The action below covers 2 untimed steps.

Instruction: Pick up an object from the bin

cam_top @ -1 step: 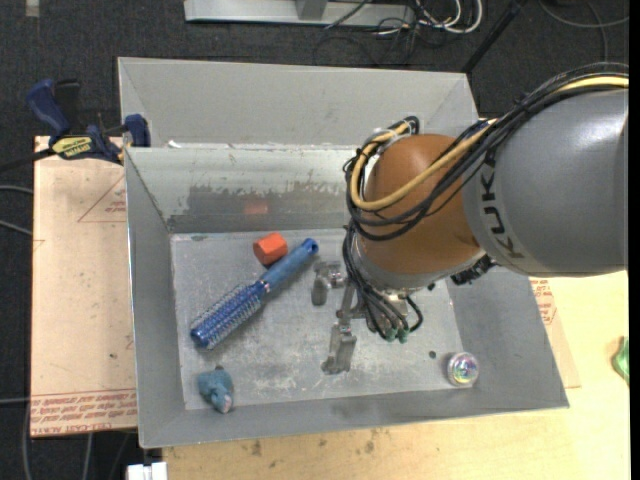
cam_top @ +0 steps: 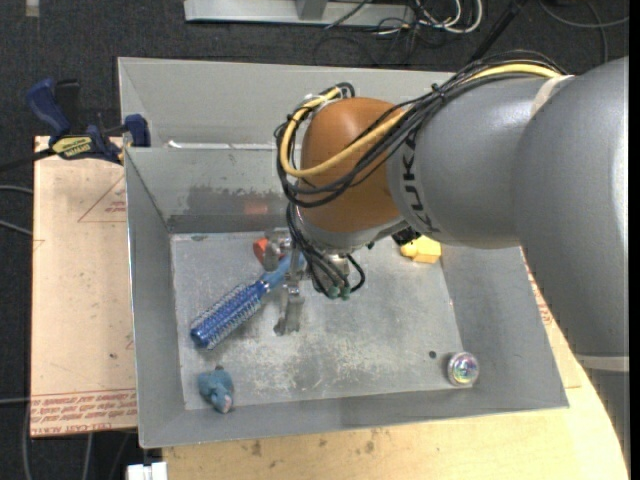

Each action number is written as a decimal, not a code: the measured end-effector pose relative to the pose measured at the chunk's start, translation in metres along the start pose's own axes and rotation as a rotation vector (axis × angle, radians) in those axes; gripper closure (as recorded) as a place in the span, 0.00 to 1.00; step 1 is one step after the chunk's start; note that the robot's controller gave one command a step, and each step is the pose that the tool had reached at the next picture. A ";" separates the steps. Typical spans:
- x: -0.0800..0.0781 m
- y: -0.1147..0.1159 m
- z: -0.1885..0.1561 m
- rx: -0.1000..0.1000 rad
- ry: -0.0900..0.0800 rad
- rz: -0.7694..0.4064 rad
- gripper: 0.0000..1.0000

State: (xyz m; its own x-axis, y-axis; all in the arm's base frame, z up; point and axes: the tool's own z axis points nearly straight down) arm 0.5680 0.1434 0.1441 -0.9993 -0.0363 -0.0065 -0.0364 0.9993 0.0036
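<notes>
A blue hairbrush [cam_top: 232, 313] lies slantwise in the left middle of the bin, bristle head low left and handle pointing up to the right. My gripper [cam_top: 291, 313] hangs below the arm's wrist, low over the bin floor, right at the handle end of the brush. I cannot make out whether the handle is inside it. A small orange-red thing [cam_top: 268, 249] lies just behind the brush handle, partly hidden by the wrist.
A yellow thing [cam_top: 422, 250] pokes out from under the arm near the bin's back right. A small shiny ball [cam_top: 462, 369] rests in the front right corner. A blue-grey lump [cam_top: 216, 389] lies in the front left corner. The arm covers the bin's back right part.
</notes>
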 end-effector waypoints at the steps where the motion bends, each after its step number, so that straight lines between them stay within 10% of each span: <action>1: -0.014 0.080 0.076 0.000 0.007 -0.320 0.00; 2: -0.043 0.079 0.074 0.001 0.002 -0.561 0.00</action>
State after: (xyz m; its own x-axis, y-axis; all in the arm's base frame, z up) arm 0.6083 0.2246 0.0704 -0.8268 -0.5624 -0.0052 -0.5624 0.8268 -0.0005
